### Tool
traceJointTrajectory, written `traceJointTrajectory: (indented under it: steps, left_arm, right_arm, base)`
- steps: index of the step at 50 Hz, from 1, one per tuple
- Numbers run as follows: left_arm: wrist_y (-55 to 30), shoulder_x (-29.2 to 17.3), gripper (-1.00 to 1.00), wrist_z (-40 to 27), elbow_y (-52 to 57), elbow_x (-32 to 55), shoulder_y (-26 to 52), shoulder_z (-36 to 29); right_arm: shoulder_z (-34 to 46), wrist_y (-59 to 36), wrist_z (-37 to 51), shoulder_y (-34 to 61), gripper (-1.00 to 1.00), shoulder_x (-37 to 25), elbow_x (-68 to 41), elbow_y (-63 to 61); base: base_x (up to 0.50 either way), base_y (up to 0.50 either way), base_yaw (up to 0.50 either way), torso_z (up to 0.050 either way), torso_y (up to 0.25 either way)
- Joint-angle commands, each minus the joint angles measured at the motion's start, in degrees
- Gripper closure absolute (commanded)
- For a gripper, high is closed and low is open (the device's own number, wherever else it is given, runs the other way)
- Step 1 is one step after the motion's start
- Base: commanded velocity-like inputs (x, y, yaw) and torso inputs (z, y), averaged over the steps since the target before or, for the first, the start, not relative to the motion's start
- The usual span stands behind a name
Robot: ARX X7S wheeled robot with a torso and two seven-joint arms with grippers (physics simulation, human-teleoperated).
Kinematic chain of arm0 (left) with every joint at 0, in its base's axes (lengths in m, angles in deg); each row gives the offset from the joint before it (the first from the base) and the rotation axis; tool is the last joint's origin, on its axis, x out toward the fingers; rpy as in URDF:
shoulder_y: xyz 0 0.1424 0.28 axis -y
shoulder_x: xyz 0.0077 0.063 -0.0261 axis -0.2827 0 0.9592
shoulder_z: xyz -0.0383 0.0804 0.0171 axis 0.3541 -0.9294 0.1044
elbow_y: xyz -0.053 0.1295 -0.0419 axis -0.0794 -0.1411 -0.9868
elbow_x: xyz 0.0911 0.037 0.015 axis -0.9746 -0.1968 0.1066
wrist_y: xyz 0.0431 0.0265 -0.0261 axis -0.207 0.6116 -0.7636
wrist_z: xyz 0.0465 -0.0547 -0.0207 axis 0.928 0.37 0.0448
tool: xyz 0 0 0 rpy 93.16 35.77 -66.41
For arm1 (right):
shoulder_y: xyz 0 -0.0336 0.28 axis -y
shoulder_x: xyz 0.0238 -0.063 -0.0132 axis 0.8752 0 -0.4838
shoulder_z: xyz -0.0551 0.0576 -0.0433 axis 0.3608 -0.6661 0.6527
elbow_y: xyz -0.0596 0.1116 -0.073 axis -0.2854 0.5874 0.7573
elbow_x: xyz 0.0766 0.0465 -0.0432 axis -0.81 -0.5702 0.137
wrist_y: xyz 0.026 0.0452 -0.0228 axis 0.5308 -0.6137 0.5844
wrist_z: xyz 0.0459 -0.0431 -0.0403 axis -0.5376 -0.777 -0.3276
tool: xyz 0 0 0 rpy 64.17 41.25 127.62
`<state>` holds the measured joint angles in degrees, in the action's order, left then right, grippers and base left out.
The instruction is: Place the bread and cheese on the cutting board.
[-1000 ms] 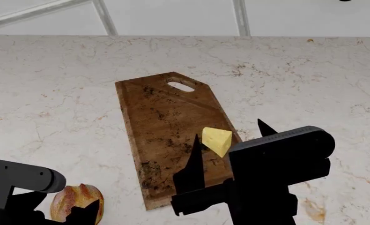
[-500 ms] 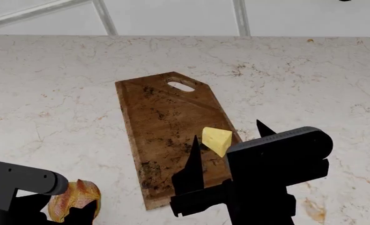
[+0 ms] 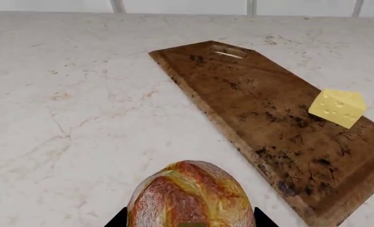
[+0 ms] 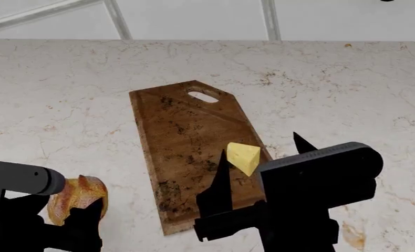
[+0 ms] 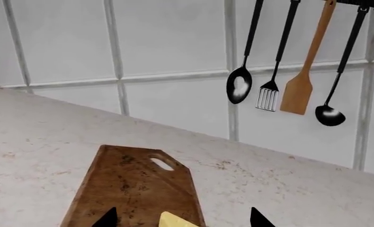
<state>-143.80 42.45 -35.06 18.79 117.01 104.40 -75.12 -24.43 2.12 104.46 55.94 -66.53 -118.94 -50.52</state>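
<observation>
Bread [image 3: 190,194]: round golden-brown loaf, pale streaks across the crust, sitting between my left gripper [image 3: 190,221] tips, near and left of the cutting board [image 4: 193,152], off its surface. Cheese [image 4: 243,157]: pale yellow wedge with holes, lying on the board's right edge toward its near end. Board is dark, stained wood with clipped corners and an oval handle hole at the far end. Left wrist view gives the loaf's crust close up and only two dark fingertips flanking it; whether they clamp it I cannot tell. Head view shows the loaf mostly in view between my left gripper's fingers. Right wrist view alone shows utensils [image 5: 288,61] hanging on the tiled wall. My right gripper [image 4: 260,173] is spread wide, fingers either side of the cheese, not pressing it.
</observation>
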Motion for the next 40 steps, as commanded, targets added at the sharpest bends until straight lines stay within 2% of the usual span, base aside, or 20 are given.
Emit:
traceJointTrajectory:
  steps: [1, 14, 20, 40]
  left_arm:
    - [-1.5, 1.0, 1.0, -3.7, -1.9, 4.2, 6.5, 0.8]
    - [-1.8, 5.1, 1.0, -0.4, -12.6, -0.2, 18.2, -5.0]
    - [-1.8, 6.7, 1.0, 1.3, -17.1, -2.6, 22.9, -7.9]
    - [3.4, 12.5, 1.0, 9.5, -30.1, -10.8, 29.1, -17.0]
  right_arm:
    - [-3.1, -0.2, 0.9, -1.1, -1.0, -0.9, -1.5, -2.1]
    - [-6.4, -0.2, 1.7, -2.5, -1.0, -1.9, -3.3, -4.2]
    - [-10.4, -1.0, 2.7, -4.0, -1.0, -2.8, -5.5, -7.0]
    - [-16.4, -1.7, 4.4, -6.2, -1.0, -4.1, -9.4, -10.6]
  base:
    - [0.0, 0.0, 0.0, 0.0, 0.0]
    - [0.0, 0.0, 0.0, 0.0, 0.0]
    - [0.0, 0.0, 0.0, 0.0, 0.0]
    - [0.0, 0.0, 0.0, 0.0, 0.0]
